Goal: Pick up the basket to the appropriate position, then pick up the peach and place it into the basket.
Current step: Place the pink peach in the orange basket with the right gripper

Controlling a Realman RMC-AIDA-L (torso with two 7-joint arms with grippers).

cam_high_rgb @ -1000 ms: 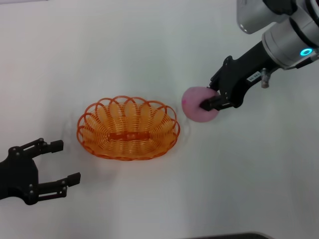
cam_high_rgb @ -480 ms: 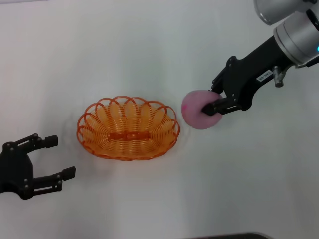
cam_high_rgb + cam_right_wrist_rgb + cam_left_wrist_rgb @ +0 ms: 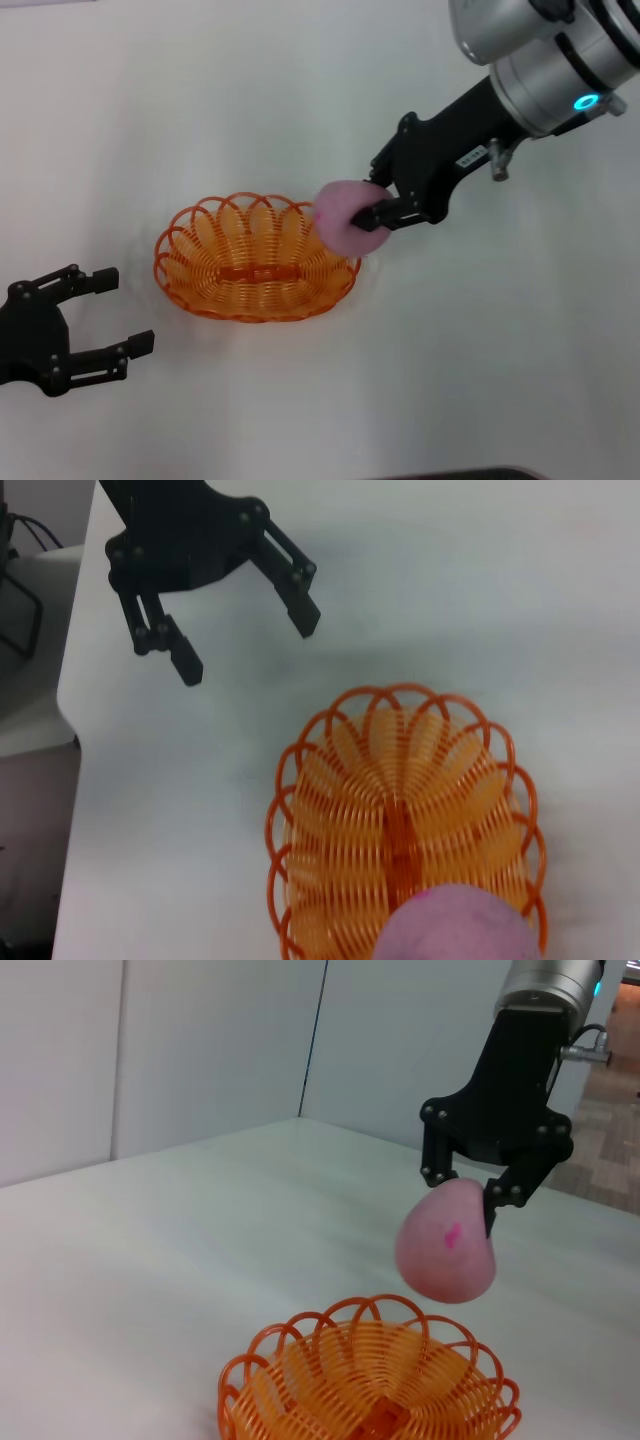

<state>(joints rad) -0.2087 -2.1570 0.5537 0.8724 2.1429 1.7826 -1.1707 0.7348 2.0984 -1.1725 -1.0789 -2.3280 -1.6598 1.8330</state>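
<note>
The orange basket [image 3: 240,265] sits on the white table, left of centre in the head view; it also shows in the left wrist view [image 3: 375,1380] and the right wrist view [image 3: 400,820]. My right gripper [image 3: 372,200] is shut on the pink peach [image 3: 345,217] and holds it in the air above the basket's right rim. The peach [image 3: 445,1245] hangs above the basket in the left wrist view, and shows close up in the right wrist view [image 3: 455,925]. My left gripper [image 3: 112,310] is open and empty, above the table left of the basket.
The white table [image 3: 300,90] stretches around the basket. A wall stands behind the table in the left wrist view. The table's edge [image 3: 68,710] shows near my left gripper [image 3: 245,610] in the right wrist view.
My right gripper has carried the peach left and up, from right of the basket to above its right rim. The left gripper has barely moved.
</note>
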